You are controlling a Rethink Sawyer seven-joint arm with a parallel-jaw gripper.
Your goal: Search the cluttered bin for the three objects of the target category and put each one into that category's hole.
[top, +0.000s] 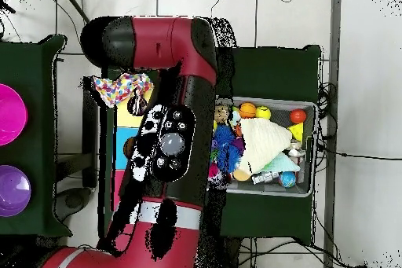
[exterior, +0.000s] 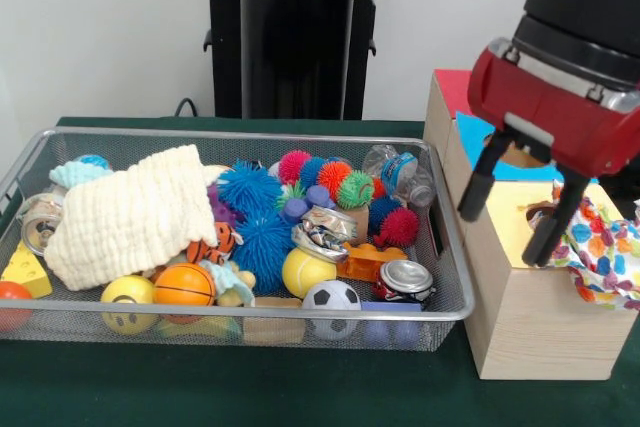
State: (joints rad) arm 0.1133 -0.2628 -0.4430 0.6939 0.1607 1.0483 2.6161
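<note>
The wire mesh bin (exterior: 250,134) fills the left and middle of the front view, full of toys; it also shows in the overhead view (top: 314,147). One printed cloth (exterior: 603,259) lies bunched on the right of the yellow panel (exterior: 505,237) of the pale wood box and hangs over its edge. In the overhead view this cloth (top: 119,89) lies right next to the round hole (top: 137,106). My gripper (exterior: 515,209) hangs open and empty just above the yellow panel, left of the cloth. No other printed cloth shows in the bin.
A cream waffle cloth (exterior: 130,212) covers the bin's left part, with a mint-green cloth (exterior: 80,172) behind it. Balls, spiky toys and crushed cans (exterior: 405,279) fill the rest. Blue (exterior: 470,132) and red (exterior: 455,87) panels lie behind the yellow one. A pink and a purple bowl stand apart.
</note>
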